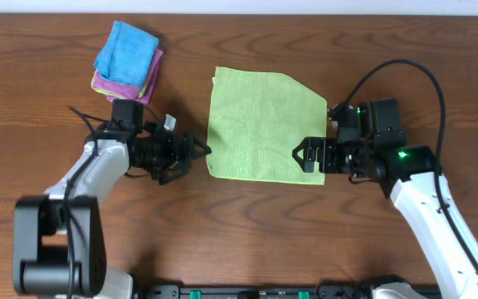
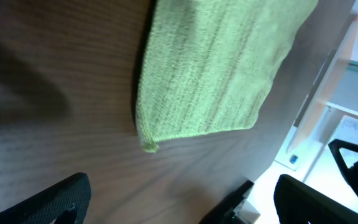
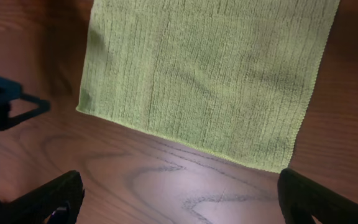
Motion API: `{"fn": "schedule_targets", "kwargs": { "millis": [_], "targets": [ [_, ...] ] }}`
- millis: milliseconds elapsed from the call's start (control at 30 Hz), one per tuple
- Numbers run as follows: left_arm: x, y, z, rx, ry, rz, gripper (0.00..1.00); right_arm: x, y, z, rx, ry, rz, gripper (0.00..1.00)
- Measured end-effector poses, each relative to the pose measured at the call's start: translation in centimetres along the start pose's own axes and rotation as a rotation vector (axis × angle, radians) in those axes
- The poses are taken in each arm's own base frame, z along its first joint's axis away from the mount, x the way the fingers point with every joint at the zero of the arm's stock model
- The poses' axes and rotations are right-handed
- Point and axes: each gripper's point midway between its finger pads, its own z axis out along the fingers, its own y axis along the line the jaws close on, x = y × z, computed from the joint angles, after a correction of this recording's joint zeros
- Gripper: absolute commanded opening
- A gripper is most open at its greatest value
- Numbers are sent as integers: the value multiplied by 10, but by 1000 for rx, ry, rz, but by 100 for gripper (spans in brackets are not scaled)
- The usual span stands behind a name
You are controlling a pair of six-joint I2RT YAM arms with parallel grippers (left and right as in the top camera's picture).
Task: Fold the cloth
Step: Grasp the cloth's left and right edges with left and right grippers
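cloth flat, left gripper and right gripper spread wide, facing its sides

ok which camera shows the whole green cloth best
Overhead: the cloth lies flat there, its full outline in frame. Right wrist shows most of it, cropped at the top; left wrist shows only part of it.

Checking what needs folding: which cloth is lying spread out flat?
The lime-green cloth, lying alone and opened out. The blue cloth and purple cloth are folded and stacked together at the side.
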Motion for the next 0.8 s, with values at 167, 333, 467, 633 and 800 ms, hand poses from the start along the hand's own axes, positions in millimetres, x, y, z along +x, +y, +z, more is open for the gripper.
{"fn": "schedule_targets", "kwargs": {
  "millis": [167,333,467,633,800],
  "targets": [
    [2,8,17,-1,46,-28,95,0,2,0,-11,3,3,99],
    [9,5,40,-1,93,-17,95,1,3,0,-17,4,4,99],
    [12,-5,53,25,113,-2,89,1,3,0,-19,5,7,99],
    [8,-4,63,18,107,-19,60,1,4,0,-24,7,15,99],
    [4,10,72,-16,107,-54,13,4,4,0,-24,18,20,99]
  ]
}}
